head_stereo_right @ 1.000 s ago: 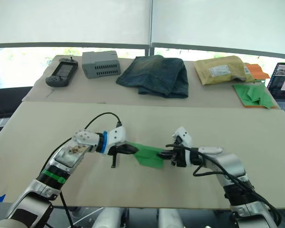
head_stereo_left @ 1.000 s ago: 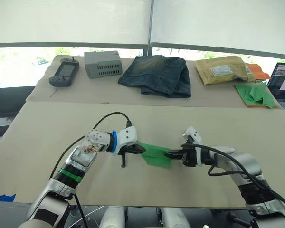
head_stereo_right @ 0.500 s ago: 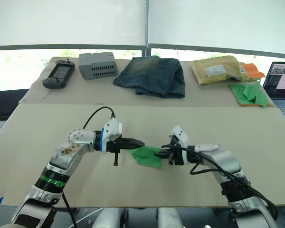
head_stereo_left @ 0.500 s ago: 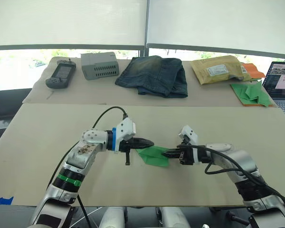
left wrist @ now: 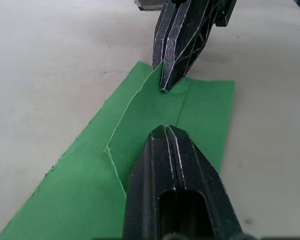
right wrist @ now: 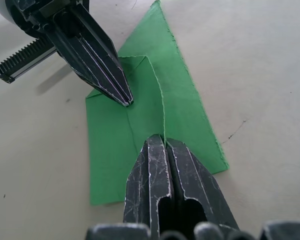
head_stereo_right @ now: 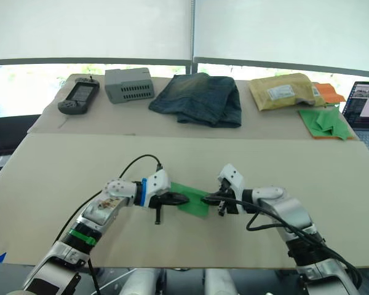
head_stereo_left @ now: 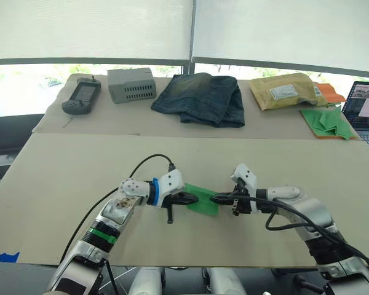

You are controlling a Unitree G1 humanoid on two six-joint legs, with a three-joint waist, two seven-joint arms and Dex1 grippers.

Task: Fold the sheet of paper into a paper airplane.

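The sheet of paper [head_stereo_left: 204,199] is bright green and partly folded, and it lies on the near table between my two grippers. In the left wrist view a folded flap lies over the sheet of paper [left wrist: 202,107]. My left gripper [head_stereo_left: 193,198] is shut, and its tip [left wrist: 165,130] presses down on the flap's crease from the left. My right gripper [head_stereo_left: 214,198] comes in from the right, shut with the flap's raised edge [right wrist: 158,90] running in between its fingertips. The two gripper tips sit a short gap apart over the paper.
The near table [head_stereo_left: 74,166] is beige. The far table holds a black handheld device [head_stereo_left: 82,96], a grey box [head_stereo_left: 132,84], folded jeans [head_stereo_left: 203,97], a yellow-brown padded envelope [head_stereo_left: 284,90] and a heap of green paper pieces [head_stereo_left: 328,120]. A laptop [head_stereo_left: 364,110] sits at the far right.
The head camera has shifted a little. My left gripper has slid from the paper's left tip onto the flap. The right gripper keeps its place at the paper's right side.
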